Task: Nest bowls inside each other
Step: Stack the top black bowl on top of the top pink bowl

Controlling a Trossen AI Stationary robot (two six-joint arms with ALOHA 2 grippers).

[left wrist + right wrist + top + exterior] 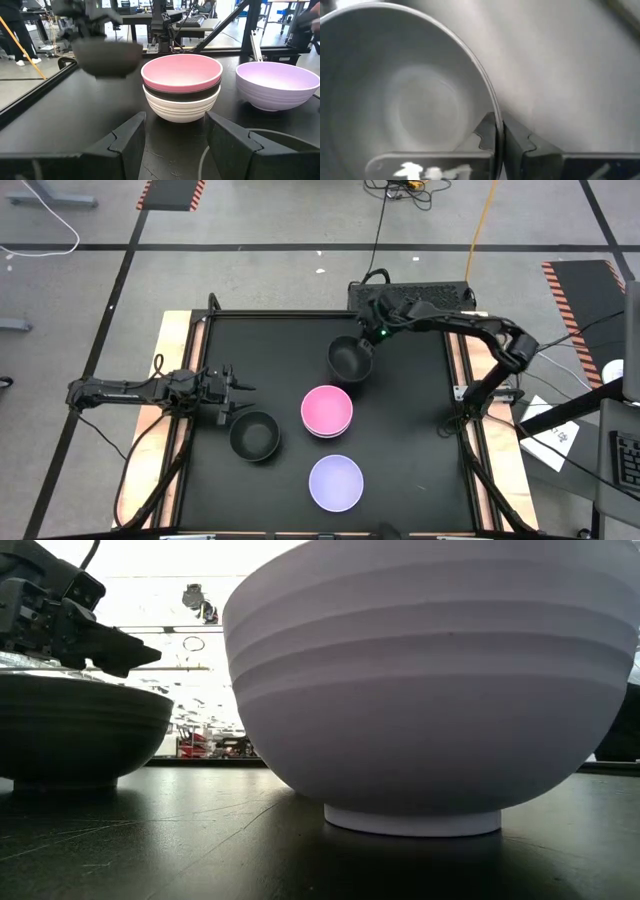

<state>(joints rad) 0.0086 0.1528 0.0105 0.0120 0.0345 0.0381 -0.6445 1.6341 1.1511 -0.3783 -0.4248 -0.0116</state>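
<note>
Pinching only the thin rim of a black bowl (350, 359) at upper centre, our right gripper (371, 346) could let it swing or slip. Our left gripper (232, 392), jaws partly open and empty, waits beside another black bowl (255, 434).

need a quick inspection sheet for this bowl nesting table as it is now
surface: black tabletop, wooden edging at the sides
job's things: pink bowl nested in a black one inside a white bowl; lavender bowl alone at the near edge; black bowl alone; another black bowl held by its rim
clutter: nothing seen on the table
grippers: right gripper shut on the far black bowl's rim; left gripper open, empty, beside the near black bowl
cables: leads on the floor beyond the table and along the arms
surroundings: hazard-striped floor tape, desks and a person's legs in the left wrist view
</note>
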